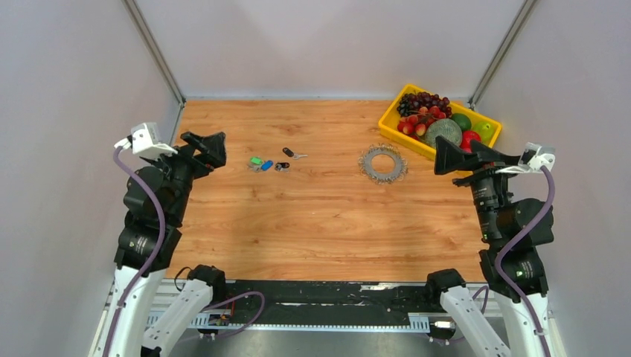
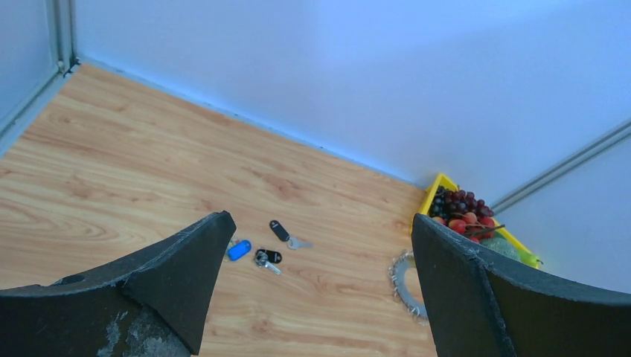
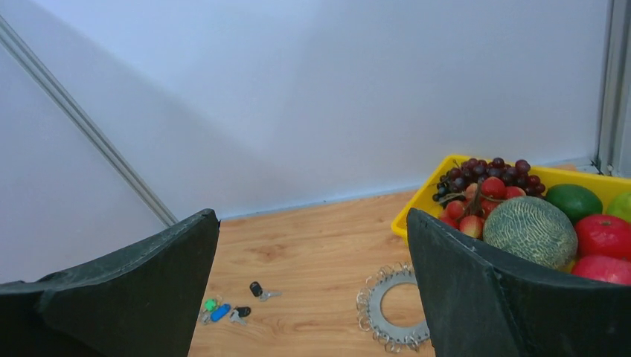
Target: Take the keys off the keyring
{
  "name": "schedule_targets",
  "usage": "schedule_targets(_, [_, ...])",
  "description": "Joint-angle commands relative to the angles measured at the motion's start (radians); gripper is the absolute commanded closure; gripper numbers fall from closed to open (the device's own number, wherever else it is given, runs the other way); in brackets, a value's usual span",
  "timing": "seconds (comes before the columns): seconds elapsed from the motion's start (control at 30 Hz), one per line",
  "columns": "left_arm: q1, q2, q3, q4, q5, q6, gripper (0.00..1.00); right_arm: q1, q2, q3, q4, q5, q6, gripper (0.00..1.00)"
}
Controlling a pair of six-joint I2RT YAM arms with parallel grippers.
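Keys (image 1: 282, 166) lie loose on the bench (image 1: 312, 223), left of centre and towards the far wall. One with a black head (image 1: 287, 152) has its silver blade pointing right. Just nearer are a dark one and a little bunch carrying a blue tag (image 1: 266, 165) and a green tag (image 1: 255, 161). The pieces sit close together, but I cannot tell whether any are still linked.

Well to their right, and apart from them, the ring (image 1: 383, 163) lies flat on the wood. It is grey with an open middle, and small wire loops fringe its rim all round. No key touches it.

Beyond the ring, in the far right corner, stands a yellow basket (image 1: 391, 108) heaped with fruit (image 1: 443, 132).

Both arms are folded back at the sides, raised off the bench. The left end effector (image 1: 214, 150) hangs at the left edge, aimed across at the keys. It is released, with its two black fingers spread wide and nothing between them. The right end effector (image 1: 445, 158) hangs in front of the basket, just right of the ring. It is likewise spread wide and empty.
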Motion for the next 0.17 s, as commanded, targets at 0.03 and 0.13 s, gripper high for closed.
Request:
schedule_targets(0.03, [-0.002,-0.041,-0.032,0.003,-0.022,0.07,0.0,0.0,0.004,0.015,-0.076,0.021,-0.021,0.0])
schedule_targets(0.13, [-0.002,-0.03,-0.016,-0.05,-0.04,0.063,0.0,0.001,0.001,0.015,-0.087,0.021,-0.03,0.0])
